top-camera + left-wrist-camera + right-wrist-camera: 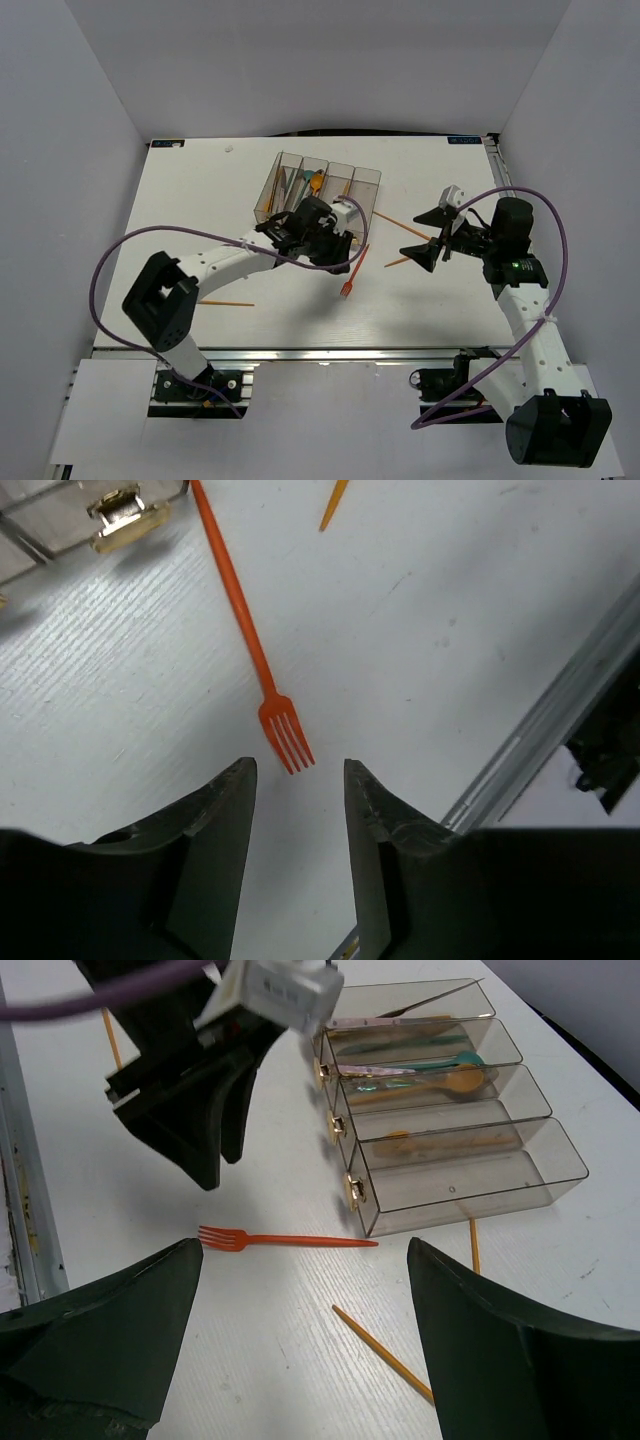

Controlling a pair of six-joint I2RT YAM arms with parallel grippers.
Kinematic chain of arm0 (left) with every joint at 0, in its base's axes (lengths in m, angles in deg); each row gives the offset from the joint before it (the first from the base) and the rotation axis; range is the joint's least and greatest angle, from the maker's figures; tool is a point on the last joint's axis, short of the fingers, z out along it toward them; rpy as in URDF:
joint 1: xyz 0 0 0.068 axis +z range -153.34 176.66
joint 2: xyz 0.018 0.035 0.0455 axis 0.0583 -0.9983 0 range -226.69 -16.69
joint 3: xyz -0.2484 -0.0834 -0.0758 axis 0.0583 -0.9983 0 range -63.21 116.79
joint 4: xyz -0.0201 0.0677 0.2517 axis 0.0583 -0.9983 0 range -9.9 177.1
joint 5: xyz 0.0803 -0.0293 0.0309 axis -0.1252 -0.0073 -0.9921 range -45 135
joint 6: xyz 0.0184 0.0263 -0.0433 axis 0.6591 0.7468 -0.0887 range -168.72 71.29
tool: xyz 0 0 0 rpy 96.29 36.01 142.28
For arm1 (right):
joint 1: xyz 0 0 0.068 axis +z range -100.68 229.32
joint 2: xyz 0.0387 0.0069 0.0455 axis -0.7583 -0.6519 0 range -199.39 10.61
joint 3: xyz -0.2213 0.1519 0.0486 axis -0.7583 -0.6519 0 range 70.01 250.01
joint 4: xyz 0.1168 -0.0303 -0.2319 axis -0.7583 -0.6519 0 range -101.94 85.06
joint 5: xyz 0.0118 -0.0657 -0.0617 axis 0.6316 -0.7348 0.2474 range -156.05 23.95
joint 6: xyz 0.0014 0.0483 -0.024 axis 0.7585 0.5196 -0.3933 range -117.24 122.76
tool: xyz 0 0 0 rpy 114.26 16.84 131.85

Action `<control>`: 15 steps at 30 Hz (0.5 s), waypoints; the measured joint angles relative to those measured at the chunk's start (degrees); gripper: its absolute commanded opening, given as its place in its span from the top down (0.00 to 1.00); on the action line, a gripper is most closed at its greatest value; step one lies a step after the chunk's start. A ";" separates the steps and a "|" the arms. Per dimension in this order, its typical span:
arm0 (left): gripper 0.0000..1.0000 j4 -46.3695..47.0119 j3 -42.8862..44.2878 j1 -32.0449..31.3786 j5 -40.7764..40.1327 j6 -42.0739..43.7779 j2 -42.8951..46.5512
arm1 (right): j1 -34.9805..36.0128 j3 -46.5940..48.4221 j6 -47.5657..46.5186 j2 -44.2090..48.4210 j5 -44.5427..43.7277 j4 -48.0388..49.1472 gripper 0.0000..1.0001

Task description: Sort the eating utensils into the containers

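Observation:
An orange fork (351,273) lies on the white table just in front of the containers (366,178), its tines toward the near edge. My left gripper (298,765) is open and empty, hovering right over the tines of the fork (247,630). My right gripper (302,1250) is wide open and empty, to the right of the fork (290,1241). The four joined clear bins (560,1175) hold a teal spoon (440,1060), an orange spoon (445,1084), another orange utensil (450,1143) and a grey one (430,1000).
Thin orange sticks lie loose: one (225,301) at the near left, two (400,222) (397,262) reaching under my right gripper. An aluminium rail (560,710) runs along the near table edge. Purple cables (100,280) loop beside both arms.

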 measured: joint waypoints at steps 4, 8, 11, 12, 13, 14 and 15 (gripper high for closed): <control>0.45 1.29 0.17 -2.27 -4.66 -1.62 -5.01 | -1.57 0.00 0.02 0.00 0.15 0.00 0.11; 0.43 1.46 2.64 -4.35 -11.52 -2.78 -10.99 | -2.14 0.00 0.04 0.00 0.17 0.00 0.11; 0.42 1.90 5.62 -5.88 -16.00 -3.39 -15.30 | -2.19 0.00 0.02 0.00 0.24 0.00 0.11; 0.42 2.03 6.54 -6.23 -17.27 -3.56 -16.50 | -2.19 0.00 0.02 0.00 0.31 0.00 0.11; 0.42 2.23 7.32 -6.49 -18.25 -3.76 -17.55 | -2.19 0.00 0.04 0.00 0.37 0.00 0.11; 0.42 2.40 7.91 -6.67 -18.95 -3.85 -18.36 | -2.19 0.00 0.04 0.00 0.39 0.00 0.11; 0.42 2.49 8.41 -6.88 -19.54 -4.02 -19.02 | -2.21 0.00 0.02 0.00 0.39 0.00 0.11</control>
